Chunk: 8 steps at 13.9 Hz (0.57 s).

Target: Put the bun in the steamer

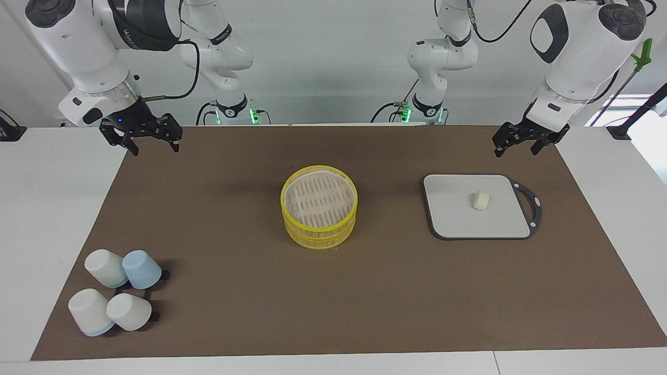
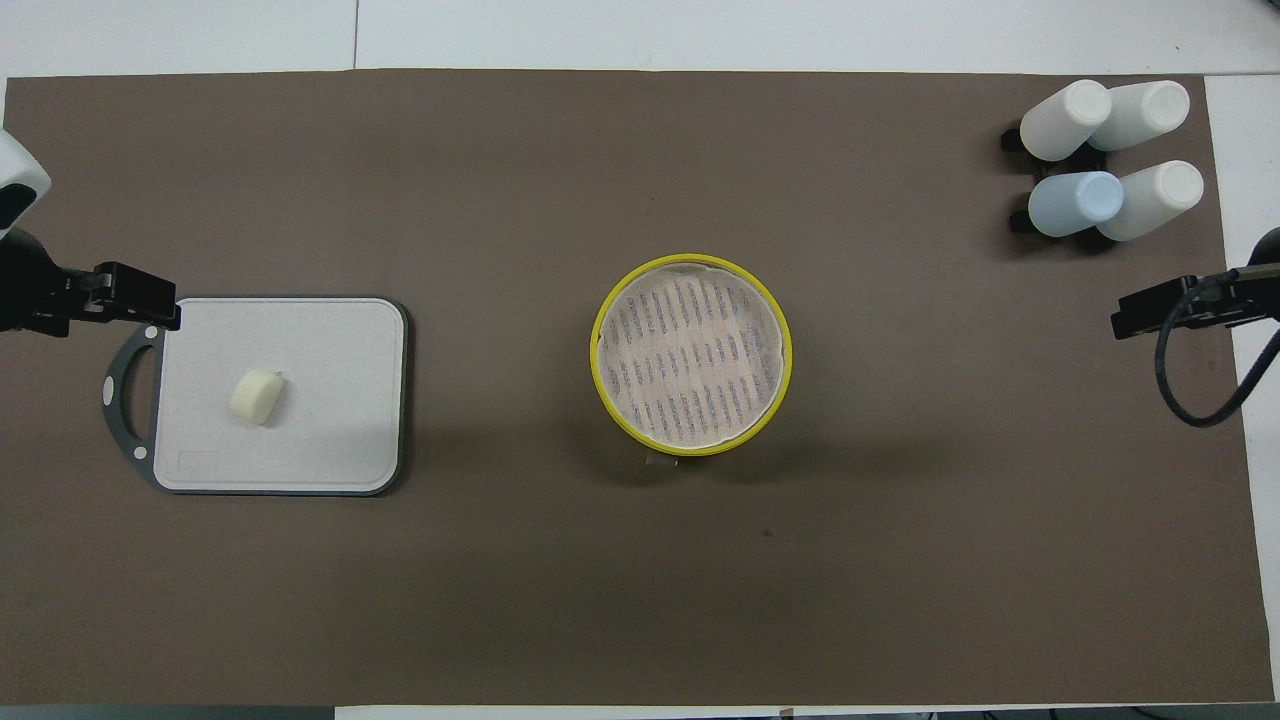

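- Hanging above the side of the brown mat [image 1: 365, 312] at the right arm's end of the table, the right gripper [image 1: 152, 140] carries nothing, its fingers spread wide — this arm waits, with none of the task's things beside it
- Four upturned cups [image 1: 115, 294], three white and one pale blue, stand clustered on the mat's edge farthest from the robots, well apart from everything else, so they look parked out of the working path
- At the middle of the mat sits the steamer [image 1: 319, 208], its two yellow-rimmed tiers stacked and the top tier lined with paper and uncovered, which leaves it ready to take a drop from straight above
- Toward the left arm's end lies the grey board [image 1: 453, 224], black handle pointing outward, and the bun [image 1: 481, 200] rests on it near the middle — nothing touches it, so a grip from above looks free
- Over the mat's edge by the board's robot-side corner hangs the left gripper [image 1: 526, 141], wide and empty; as the closer arm, it seems the natural one to fetch the bun, a step not yet begun
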Tool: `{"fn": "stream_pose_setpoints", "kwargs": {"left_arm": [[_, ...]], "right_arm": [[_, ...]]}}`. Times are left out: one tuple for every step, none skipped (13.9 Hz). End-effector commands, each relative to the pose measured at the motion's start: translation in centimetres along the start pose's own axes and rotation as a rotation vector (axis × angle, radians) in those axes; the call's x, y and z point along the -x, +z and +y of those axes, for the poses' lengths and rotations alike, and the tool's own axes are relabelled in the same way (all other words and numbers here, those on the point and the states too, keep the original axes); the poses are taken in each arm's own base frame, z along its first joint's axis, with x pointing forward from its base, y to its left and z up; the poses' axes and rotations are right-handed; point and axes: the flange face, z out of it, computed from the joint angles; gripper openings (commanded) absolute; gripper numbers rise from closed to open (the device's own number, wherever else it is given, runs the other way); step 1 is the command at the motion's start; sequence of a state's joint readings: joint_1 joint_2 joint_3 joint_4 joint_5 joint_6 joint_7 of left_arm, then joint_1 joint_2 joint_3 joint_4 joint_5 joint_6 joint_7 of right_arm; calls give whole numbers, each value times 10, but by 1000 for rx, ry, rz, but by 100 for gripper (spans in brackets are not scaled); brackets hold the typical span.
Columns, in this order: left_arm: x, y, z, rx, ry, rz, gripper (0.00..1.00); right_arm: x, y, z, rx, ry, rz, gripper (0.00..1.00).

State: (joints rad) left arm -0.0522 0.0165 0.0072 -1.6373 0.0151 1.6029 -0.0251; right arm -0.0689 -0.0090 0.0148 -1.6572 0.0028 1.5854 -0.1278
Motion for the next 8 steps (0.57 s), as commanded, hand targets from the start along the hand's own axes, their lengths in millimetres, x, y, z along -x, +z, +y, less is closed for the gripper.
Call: {"fn": "stream_pose_setpoints", "kwargs": {"left_arm": [[-3, -4, 0, 11, -7, 14, 100], [-3, -2, -1, 11, -8, 11, 100], [-3, -2, -3, 11, -11, 11, 100], [-3, -1, -4, 11, -11, 9, 100], [-2, 0, -5, 11, -13, 8, 100], [-3, -1, -3, 11, -14, 9, 100], [-3, 0, 1, 9, -14, 8, 100], [-4, 2, 3, 10, -14, 2, 100]], "right_arm": [[3, 2, 3, 3, -1, 9, 100], [3, 2, 3, 3, -1, 10, 100], [3, 2, 3, 3, -1, 10, 100], [3, 2, 3, 4, -1, 9, 100], [3, 2, 3, 3, -1, 9, 100], [3, 2, 3, 2, -1, 7, 100], [5, 4, 2, 2, -1, 4, 100], [7, 6, -4, 3, -9, 1, 100]]}}
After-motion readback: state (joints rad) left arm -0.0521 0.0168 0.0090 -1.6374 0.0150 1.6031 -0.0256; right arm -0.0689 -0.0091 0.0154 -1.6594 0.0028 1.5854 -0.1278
